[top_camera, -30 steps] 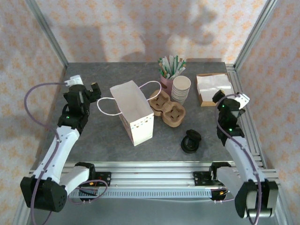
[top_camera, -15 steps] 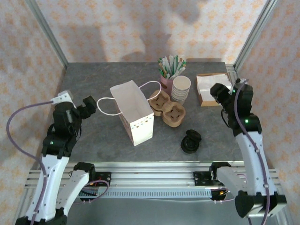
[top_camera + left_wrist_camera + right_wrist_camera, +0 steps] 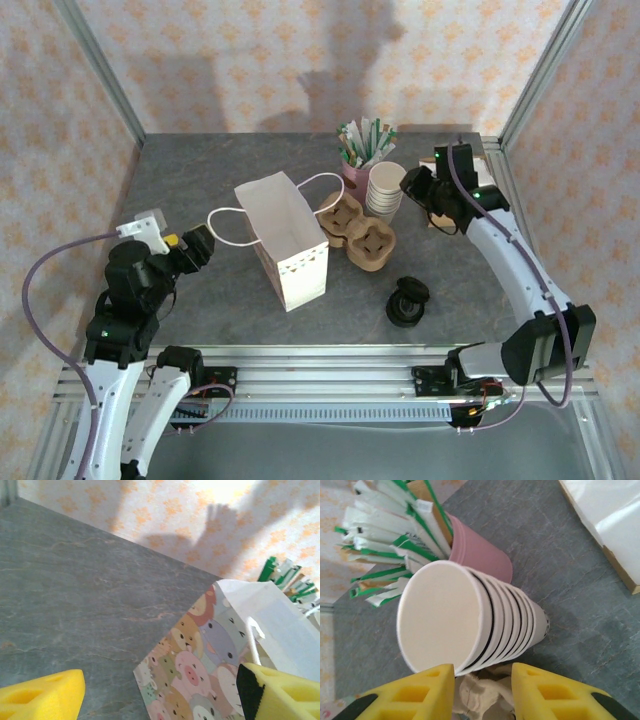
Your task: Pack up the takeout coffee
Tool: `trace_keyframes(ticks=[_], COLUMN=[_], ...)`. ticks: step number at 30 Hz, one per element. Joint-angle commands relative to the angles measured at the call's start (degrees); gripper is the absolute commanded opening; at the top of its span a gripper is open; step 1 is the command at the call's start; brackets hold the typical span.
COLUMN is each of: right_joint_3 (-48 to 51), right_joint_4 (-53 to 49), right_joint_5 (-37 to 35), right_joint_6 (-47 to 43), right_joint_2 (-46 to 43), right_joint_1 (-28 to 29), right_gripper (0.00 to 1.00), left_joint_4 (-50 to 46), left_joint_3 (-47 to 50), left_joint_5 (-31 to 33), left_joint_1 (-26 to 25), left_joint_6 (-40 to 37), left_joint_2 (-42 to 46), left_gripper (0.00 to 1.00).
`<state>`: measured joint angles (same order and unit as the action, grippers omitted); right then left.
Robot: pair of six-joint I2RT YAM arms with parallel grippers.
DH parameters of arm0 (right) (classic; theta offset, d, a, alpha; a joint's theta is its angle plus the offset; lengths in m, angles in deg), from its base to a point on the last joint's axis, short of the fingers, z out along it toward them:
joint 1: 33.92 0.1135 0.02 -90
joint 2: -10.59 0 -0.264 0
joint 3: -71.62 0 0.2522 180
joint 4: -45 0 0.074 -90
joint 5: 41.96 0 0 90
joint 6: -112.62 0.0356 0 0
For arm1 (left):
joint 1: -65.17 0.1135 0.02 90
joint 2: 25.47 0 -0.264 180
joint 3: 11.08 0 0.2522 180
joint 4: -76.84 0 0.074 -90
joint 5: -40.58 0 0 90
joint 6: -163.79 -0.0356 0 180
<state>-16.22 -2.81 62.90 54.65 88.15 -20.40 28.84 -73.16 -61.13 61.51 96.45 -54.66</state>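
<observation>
Black cup lids lie on the table right of centre, near the front. No gripper is near them. My right gripper point(image 3: 412, 185) hangs far behind them, at the right side of the stack of cream paper cups point(image 3: 386, 190). In the right wrist view its yellow fingers point(image 3: 415, 695) stand apart with the rim of the stack point(image 3: 470, 615) just beyond their tips; nothing is gripped. My left gripper point(image 3: 198, 246) is left of the paper bag point(image 3: 285, 240), open, facing the bag's cartoon-animal side point(image 3: 200, 665).
The brown pulp cup carrier point(image 3: 360, 232) lies between the bag and the cup stack. A pink cup of wrapped stirrers point(image 3: 362, 150) stands behind the stack. A box of white napkins point(image 3: 460, 178) sits at the far right. The bag's handle point(image 3: 228, 228) loops to its left.
My right arm has swung from the table's right edge to the cup stack, its jaws narrowing. My left arm has pulled back toward the front and its jaws have narrowed.
</observation>
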Motion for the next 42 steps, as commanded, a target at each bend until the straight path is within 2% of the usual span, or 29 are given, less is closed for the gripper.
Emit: trace_keyframes(ticks=[1, 4, 9, 14, 16, 20, 39, 42], right_joint_3=[-1.60, -2.32, -2.60, -0.90, -0.18, -0.13, -0.10, -0.44], right_joint_4=[1.45, 2.81, 5.63, 8.66, 8.82, 8.91, 8.34, 8.24], right_joint_5=[-4.95, -3.45, -1.32, -2.28, -3.02, -2.00, -2.66, -2.46], right_joint_6=[2.05, 2.68, 3.91, 4.43, 4.52, 4.53, 4.27, 4.28], right_joint_2=[1.32, 3.43, 4.74, 3.18, 3.49, 5.40, 6.81, 7.06], right_joint_1=[0.10, 0.10, 0.28, 0.63, 0.63, 0.63, 0.81, 0.80], right_gripper=[0.35, 0.33, 0.32, 0.32, 0.27, 0.24, 0.23, 0.18], left_joint_4=[0.48, -0.13, 1.71, 1.88, 2.07, 2.73, 2.64, 2.69], left_joint_3=[0.07, 0.31, 2.03, 1.87, 1.82, 2.13, 2.25, 2.28], left_joint_5=[-1.93, 2.39, 4.41, 3.05, 2.07, 0.86, 0.89, 0.85], left_joint_1=[-0.19, -0.21, -0.20, -0.20, -0.21, -0.20, -0.21, -0.16], left_joint_6=[-0.35, -0.60, 0.12, -0.22, -0.26, -0.29, -0.24, -0.15], left_joint_2=[1.67, 4.01, 7.67, 7.37, 7.10, 7.19, 6.68, 6.69], left_gripper=[0.81, 0.78, 0.79, 0.78, 0.78, 0.78, 0.78, 0.78])
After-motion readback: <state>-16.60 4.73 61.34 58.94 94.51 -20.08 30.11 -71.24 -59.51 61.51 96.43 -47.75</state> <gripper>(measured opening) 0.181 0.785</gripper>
